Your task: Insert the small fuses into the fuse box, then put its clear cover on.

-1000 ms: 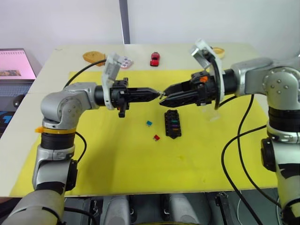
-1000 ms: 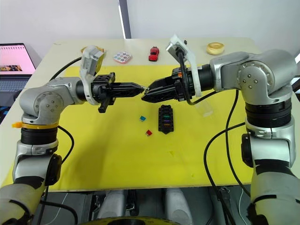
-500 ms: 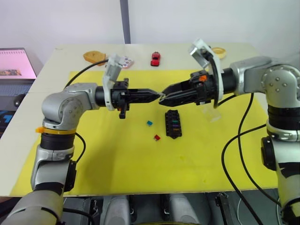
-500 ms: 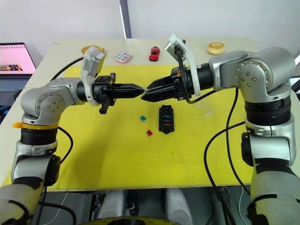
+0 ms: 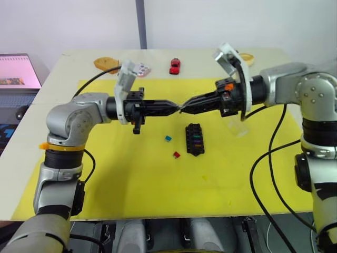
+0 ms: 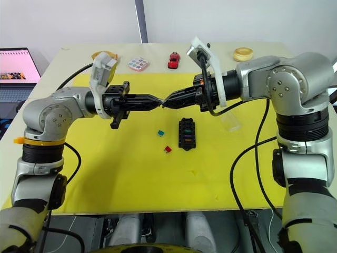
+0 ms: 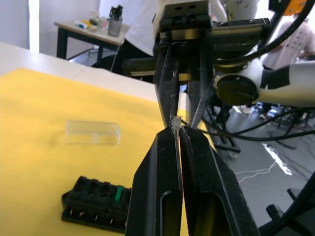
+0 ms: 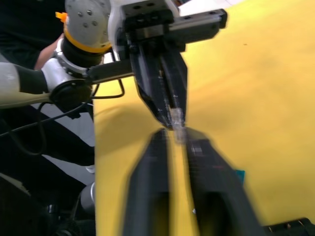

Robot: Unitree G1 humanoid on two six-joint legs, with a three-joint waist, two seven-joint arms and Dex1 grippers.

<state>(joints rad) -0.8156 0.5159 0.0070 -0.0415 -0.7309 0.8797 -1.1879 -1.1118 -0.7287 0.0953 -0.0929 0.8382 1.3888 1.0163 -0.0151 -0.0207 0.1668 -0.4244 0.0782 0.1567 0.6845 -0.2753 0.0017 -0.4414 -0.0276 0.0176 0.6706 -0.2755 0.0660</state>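
Note:
Above the yellow mat (image 5: 131, 179) my two grippers meet tip to tip. My left gripper (image 5: 176, 107) is shut on a small pale grey fuse (image 7: 175, 122). My right gripper (image 5: 185, 108) has its fingers closed on the same fuse's other end (image 8: 177, 118). Below them the black fuse box (image 5: 194, 139) lies on the mat with purple and green fuses in its slots. A teal fuse (image 5: 168, 138) and a red fuse (image 5: 176, 155) lie loose to the box's left. The clear cover (image 7: 92, 132) rests on the mat to the right of the box (image 6: 230, 122).
A red toy car (image 5: 174, 66), a paint palette (image 5: 141, 69) and a tan object (image 5: 105, 64) sit on the table behind the mat. A tape roll (image 6: 241, 54) is at the back right. A laptop (image 5: 18, 71) stands off the table's left edge.
My right gripper's fingers, spread wide around the fuse's end before, have closed together on it. My left gripper has kept its place and its grip.

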